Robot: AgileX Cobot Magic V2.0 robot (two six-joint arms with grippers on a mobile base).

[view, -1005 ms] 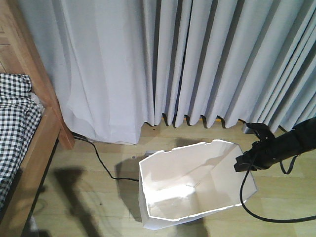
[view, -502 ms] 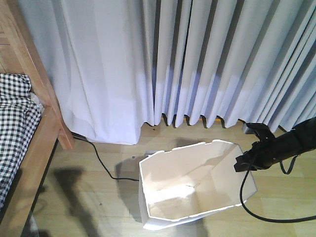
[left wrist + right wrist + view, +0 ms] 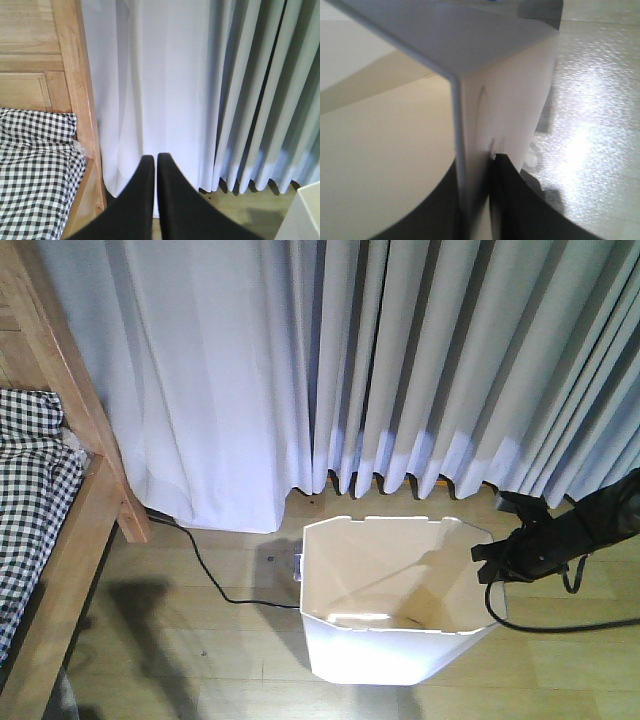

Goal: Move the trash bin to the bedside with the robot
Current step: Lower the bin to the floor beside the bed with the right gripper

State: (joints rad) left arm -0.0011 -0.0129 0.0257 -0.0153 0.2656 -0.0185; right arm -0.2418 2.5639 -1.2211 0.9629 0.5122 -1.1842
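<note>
Moving step: right gripper (image 3: 487, 558) pinches the bin (image 3: 385, 590) by its right rim. The bin sits upright near the curtain (image 3: 400, 360), well apart from the bed (image 3: 70, 530). Left gripper (image 3: 155, 161) is pressed together, empty. Next, it likely needs drawing left, bedward.

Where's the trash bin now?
Front view: the trash bin stands on the floor before the curtains, right of the bed, the right gripper clamped on its rim.

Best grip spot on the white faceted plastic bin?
White faceted plastic trash bin: pinch the thin wall at its right rim, coming from the right. Open top lets one finger sit inside, one outside, as the black right gripper does.
</note>
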